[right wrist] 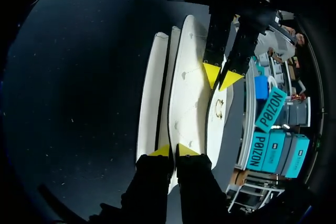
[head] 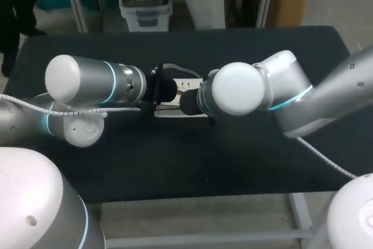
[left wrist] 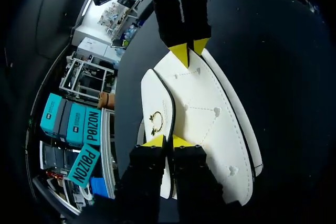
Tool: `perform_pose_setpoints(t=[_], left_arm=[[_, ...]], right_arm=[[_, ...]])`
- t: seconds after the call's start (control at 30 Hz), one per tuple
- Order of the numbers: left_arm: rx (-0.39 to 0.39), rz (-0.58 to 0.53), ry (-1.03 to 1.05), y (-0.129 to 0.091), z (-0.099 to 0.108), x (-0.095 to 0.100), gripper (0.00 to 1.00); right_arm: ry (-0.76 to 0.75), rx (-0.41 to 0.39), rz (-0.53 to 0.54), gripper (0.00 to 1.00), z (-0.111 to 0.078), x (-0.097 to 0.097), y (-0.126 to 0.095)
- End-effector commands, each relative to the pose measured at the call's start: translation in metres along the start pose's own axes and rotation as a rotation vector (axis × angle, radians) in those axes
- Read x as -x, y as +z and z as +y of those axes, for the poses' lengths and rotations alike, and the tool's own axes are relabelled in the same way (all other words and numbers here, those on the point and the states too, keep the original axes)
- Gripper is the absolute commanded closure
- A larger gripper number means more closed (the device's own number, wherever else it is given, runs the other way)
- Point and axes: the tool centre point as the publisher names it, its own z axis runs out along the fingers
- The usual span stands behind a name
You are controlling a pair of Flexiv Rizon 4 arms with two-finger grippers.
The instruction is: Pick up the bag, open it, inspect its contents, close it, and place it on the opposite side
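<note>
The black table point(head: 233, 167) fills the space in front of me, and a white bag point(left wrist: 210, 114) sits at its middle between the two arms. The left gripper point(left wrist: 170, 141) is pinched narrow on the edge of the bag at one end. The right gripper point(right wrist: 173, 150) is clamped just as tightly on the opposite end. A small gold clasp point(left wrist: 156, 121) shows on the flap near the left fingers.

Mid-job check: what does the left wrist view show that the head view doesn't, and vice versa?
Left wrist only: a close view of the gold clasp on the bag, and the yellow tips of the left gripper and right gripper pinched on its opposite ends. Head only: the left arm and right arm coming in from both sides, hiding most of the bag. Both: the white bag on the black table.
</note>
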Motion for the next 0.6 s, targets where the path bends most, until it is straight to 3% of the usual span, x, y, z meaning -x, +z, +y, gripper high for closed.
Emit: perform_pose_setpoints(t=[0.03, 0.33, 0.6], left_arm=[[-0.029, 0.037, -0.062, -0.009, 0.005, 0.018, 1.0], [-0.086, 0.097, -0.234, -0.031, 0.019, 0.056, 1.0], [-0.082, 0.162, -0.291, -0.03, 0.024, 0.064, 1.0]], right_arm=[[-0.001, 0.0, -0.003, 1.0, 0.001, -0.003, 0.001], [-0.001, 0.0, -0.003, 1.0, 0.001, -0.003, 0.001], [-0.001, 0.0, -0.003, 1.0, 0.001, -0.003, 0.001]])
